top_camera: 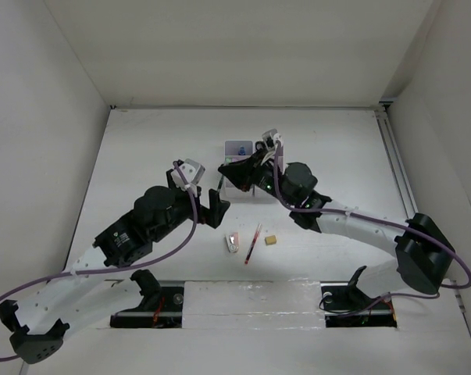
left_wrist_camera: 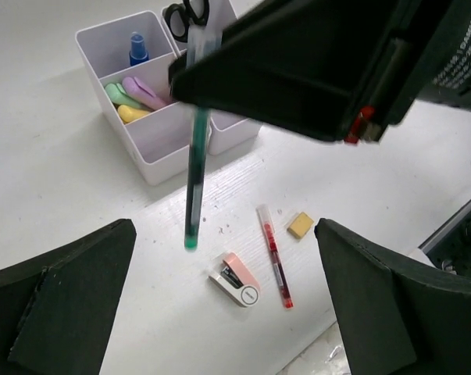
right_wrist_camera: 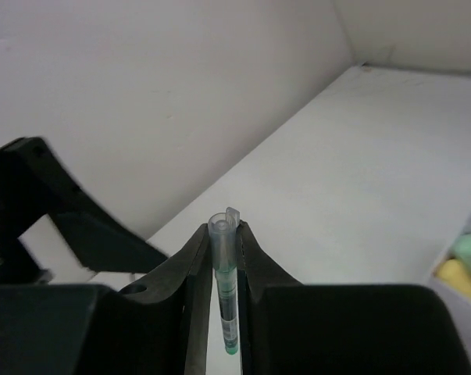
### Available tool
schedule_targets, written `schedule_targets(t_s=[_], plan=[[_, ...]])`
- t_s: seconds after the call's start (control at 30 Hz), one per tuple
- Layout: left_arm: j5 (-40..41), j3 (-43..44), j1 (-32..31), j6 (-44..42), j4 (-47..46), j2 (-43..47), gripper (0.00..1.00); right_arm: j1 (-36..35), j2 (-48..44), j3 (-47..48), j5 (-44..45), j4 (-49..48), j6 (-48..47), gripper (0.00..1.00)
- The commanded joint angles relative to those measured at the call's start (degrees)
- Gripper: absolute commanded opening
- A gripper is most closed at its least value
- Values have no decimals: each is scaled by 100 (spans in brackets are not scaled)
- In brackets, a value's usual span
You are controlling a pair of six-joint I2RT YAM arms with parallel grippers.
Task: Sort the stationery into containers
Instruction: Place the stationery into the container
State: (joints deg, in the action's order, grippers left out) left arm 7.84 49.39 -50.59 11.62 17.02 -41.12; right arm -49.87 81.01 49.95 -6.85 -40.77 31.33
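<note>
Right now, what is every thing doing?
Left claw: open, empty.
Right claw: shut on the green pen.
Green pen: held upright, off the table.
Red pen: lying on the table.
Stapler: lying on the table.
Eraser: on the table.
Scissors: standing in the organiser.

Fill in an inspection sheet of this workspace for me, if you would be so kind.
Surface: white table, no stains seen.
Job's things: white organiser holds scissors, a blue-capped tube and markers. A pink stapler, red pen and tan eraser lie loose on the table. A green pen hangs upright in the air beside the organiser.
Clutter: nothing seen.
Grippers: right gripper shut on the green pen near its top; left gripper open and empty, above the stapler.
Cables: purple cables run along both arms, clear of the items.
Surroundings: white walls on three sides.
</note>
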Motion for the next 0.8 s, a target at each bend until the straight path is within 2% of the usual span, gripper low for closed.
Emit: schedule_targets(t_s=[0.0, 0.17, 0.23, 0.57, 0.77], plan=[[156, -86, -4, 86, -137, 288, 100, 248, -253, 366, 781, 34, -1232, 0], [341, -139, -4, 139, -137, 412, 100, 653, -323, -21, 1037, -360, -2804, 0], [272, -140, -4, 139, -137, 412, 100, 915, -323, -74, 1098, -361, -3096, 0], [-18, -140, -4, 25, -137, 359, 100, 1760, 143, 41, 1081, -361, -3748, 0], [-124, -192, -4, 25, -190, 483, 100, 1823, 582, -152, 1256, -834, -3696, 0]])
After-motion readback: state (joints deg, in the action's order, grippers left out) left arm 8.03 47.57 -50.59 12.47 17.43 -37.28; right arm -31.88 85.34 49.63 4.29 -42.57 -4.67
